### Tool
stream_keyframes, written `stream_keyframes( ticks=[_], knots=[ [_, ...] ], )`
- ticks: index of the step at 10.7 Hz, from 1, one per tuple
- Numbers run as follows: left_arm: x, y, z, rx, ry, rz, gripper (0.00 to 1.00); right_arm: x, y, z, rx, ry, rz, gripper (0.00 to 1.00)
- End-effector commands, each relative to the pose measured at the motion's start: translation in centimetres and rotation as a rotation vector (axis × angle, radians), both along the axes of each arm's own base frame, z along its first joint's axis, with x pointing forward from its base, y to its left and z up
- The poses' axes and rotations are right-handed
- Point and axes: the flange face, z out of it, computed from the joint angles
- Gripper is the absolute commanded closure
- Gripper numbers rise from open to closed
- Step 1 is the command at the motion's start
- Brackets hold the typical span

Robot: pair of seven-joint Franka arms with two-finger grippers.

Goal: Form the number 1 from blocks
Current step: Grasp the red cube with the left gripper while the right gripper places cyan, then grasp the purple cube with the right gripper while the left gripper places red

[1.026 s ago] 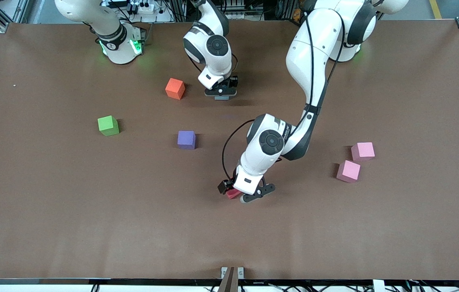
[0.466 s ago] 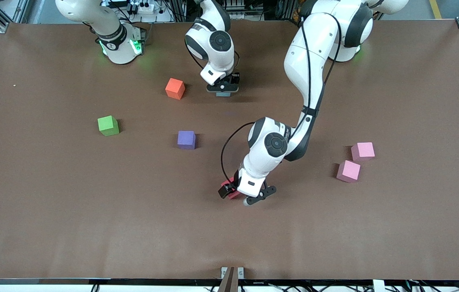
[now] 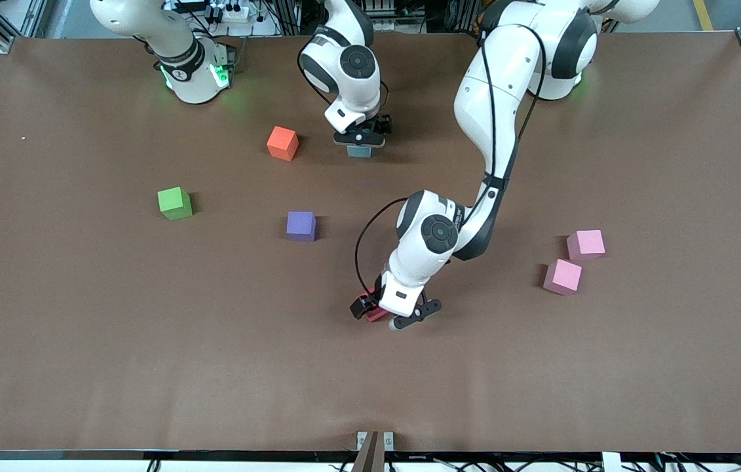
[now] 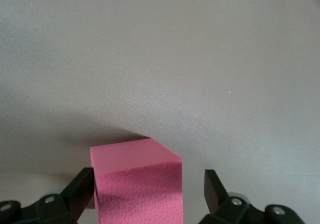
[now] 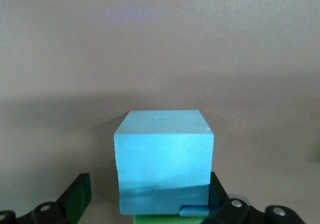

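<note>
Nearest the front camera, about midway along the brown table point(image 3: 147, 367), the red block point(image 3: 375, 315) sits flat on the surface with the left gripper point(image 3: 388, 320) lowered around it. In the left wrist view the block point(image 4: 137, 184) stands between the two fingers point(image 4: 80, 191): one finger is against its side and the other stands apart from it, so the jaws are spread wide and do not clamp it. Farther from the camera, toward the left arm's end, lie the nearer pink block point(image 3: 563, 276) and, just beside it, the farther pink block point(image 3: 586, 244). The purple block point(image 3: 301, 225) lies farther back than the red one, and the green block point(image 3: 174, 202) lies toward the right arm's end. Farthest off, the orange block point(image 3: 282, 143) rests near the light blue block point(image 3: 360, 152), which has the right gripper point(image 3: 360, 139) low over it. In the right wrist view the light blue block point(image 5: 164, 159) sits between parted fingers point(image 5: 77, 194) with a gap on one side, and a strip of green point(image 5: 155, 219) shows directly beneath it.
</note>
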Motion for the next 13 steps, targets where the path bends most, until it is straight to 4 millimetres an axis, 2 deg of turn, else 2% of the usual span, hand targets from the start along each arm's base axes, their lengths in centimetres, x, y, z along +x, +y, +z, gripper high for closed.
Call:
stream_keyframes(
  ticks=[1, 2, 3, 4, 5, 7, 8, 10, 11, 13],
  knots=[
    [0.5, -0.8, -0.3, -0.008, -0.036, -0.014, 0.08, 4.1, -0.8, 2.7, 0.034, -0.034, -0.057, 0.00],
    [0.3, -1.0, -0.5, -0.007, -0.036, -0.019, 0.16, 7.0, -1.8, 3.5, 0.045, -0.062, -0.059, 0.00],
    [0.2, -1.1, -0.6, -0.006, -0.042, -0.020, 0.42, 9.5, -3.1, 4.1, 0.050, -0.086, -0.058, 0.00],
    [0.2, -1.2, -0.6, -0.001, -0.046, -0.022, 0.83, 11.9, -4.4, 4.8, 0.045, -0.100, -0.051, 0.00],
    [0.2, -1.2, -0.3, 0.007, -0.055, -0.024, 1.00, 14.1, -5.7, 5.7, 0.028, -0.094, -0.026, 0.00],
    [0.3, -1.2, 0.7, 0.005, -0.057, -0.024, 1.00, 18.7, -9.7, 6.5, -0.001, -0.094, 0.047, 0.00],
    [0.5, -1.2, 2.6, 0.004, -0.057, -0.030, 1.00, 20.2, -11.2, 6.5, 0.003, -0.100, 0.072, 0.00],
    [-0.2, -0.4, 7.2, 0.027, 0.065, -0.070, 1.00, 22.8, -13.9, 5.3, -0.004, -0.113, 0.149, 0.00],
    [-1.0, -0.3, 8.4, 0.061, 0.129, -0.106, 1.00, 24.2, -15.4, 4.6, -0.002, -0.131, 0.180, 0.00],
    [-3.3, -1.4, 7.5, 0.170, 0.193, -0.192, 1.00, 24.9, -16.4, 2.0, -0.023, -0.138, 0.207, 0.00]
  ],
)
